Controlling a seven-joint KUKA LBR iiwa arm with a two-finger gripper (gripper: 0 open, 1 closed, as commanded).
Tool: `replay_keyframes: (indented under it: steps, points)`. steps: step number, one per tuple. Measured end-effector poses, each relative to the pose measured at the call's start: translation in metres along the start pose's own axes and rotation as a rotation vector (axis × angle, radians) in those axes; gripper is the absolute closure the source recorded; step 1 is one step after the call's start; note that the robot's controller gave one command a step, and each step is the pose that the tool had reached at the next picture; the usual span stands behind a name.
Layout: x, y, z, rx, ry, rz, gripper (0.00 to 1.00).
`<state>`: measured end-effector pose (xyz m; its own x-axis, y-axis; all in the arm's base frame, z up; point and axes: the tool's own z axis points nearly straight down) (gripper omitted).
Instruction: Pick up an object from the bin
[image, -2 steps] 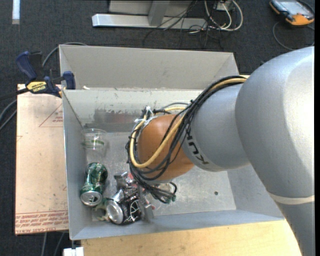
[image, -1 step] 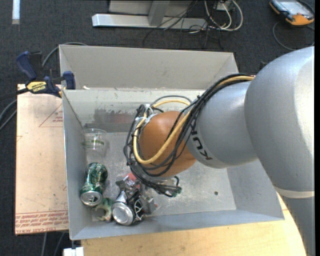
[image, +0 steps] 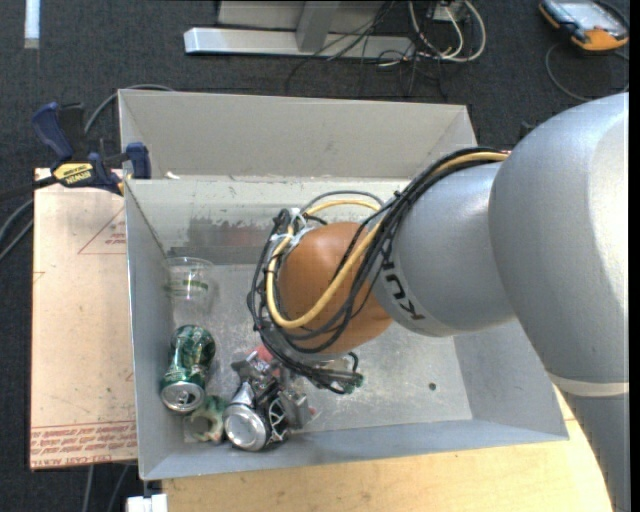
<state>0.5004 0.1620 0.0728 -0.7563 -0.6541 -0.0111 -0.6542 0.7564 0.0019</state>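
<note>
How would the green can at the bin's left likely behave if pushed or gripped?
The green can lies on its side on the bin floor, so a sideways push would probably roll it. Its wall looks dented, so it is likely empty, light and easily crushed. Shiny metal may slip.

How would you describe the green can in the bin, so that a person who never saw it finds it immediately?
Start at the grey metal bin and follow its left wall toward the near corner. Just below the clear plastic cup lies the green can, silver top pointing to that corner. Its green sides set it apart from the silver crushed can beside it.
</note>
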Motion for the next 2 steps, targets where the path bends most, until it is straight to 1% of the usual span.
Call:
replay_keyframes:
  steps: [1, 2]
  points:
    - [0.0, 0.0, -0.002, 0.0, 0.001, 0.0, 1.0]
    - [0.002, 0.001, -0.018, -0.004, 0.009, 0.0, 1.0]
